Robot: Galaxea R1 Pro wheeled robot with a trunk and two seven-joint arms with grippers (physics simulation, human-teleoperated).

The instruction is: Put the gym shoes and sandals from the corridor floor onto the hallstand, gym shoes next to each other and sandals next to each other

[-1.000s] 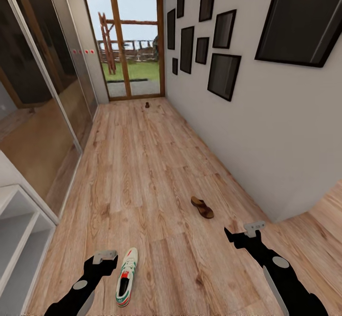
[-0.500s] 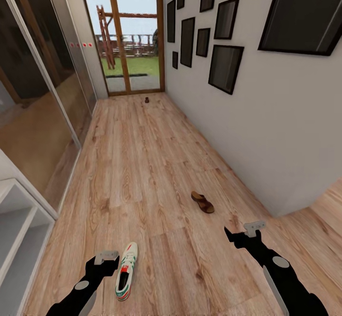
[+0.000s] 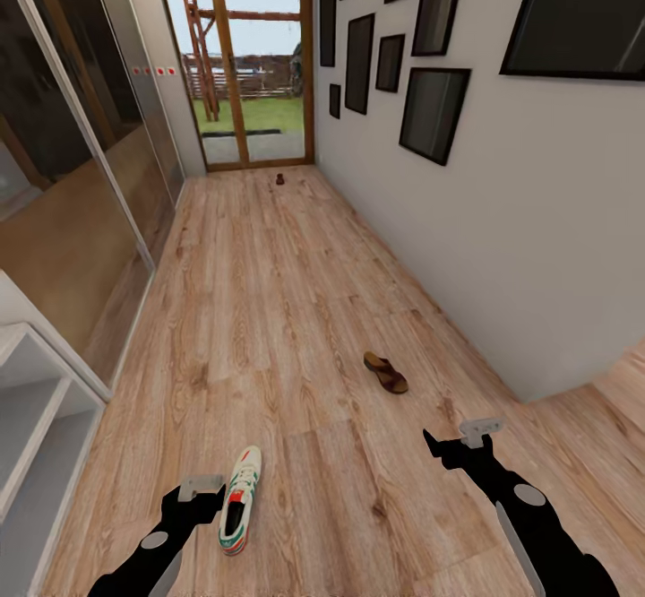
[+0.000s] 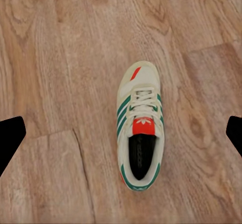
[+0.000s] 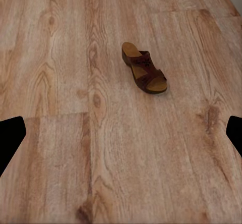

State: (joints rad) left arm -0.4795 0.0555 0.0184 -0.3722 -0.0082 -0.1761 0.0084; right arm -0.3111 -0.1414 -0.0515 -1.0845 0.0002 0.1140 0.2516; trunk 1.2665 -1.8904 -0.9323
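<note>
One cream-white gym shoe (image 3: 239, 500) with green stripes lies on the corridor floor (image 3: 269, 310), just right of my left gripper (image 3: 202, 494). From the left wrist camera the same gym shoe (image 4: 140, 133) sits well below the wide-apart fingers (image 4: 10, 138). A brown sandal (image 3: 386, 372) rests ahead of my right gripper (image 3: 461, 443), a little to its left and near the wall. The right wrist camera has that sandal (image 5: 144, 74) beyond its spread fingers (image 5: 10, 138). Both grippers are open and hold nothing. The hallstand (image 3: 36, 409) stands at the lower left.
A small brown object (image 3: 280, 179) lies far down the corridor by the glass door (image 3: 255, 68); too small to identify. Mirrored sliding panels (image 3: 81, 158) line the left side. The white wall (image 3: 502, 247) with dark frames runs along the right and ends at a corner.
The whole picture has shifted: shoe, sandal and hallstand sit a bit higher or further left in view, so the camera moved. Both arms hold the same pose.
</note>
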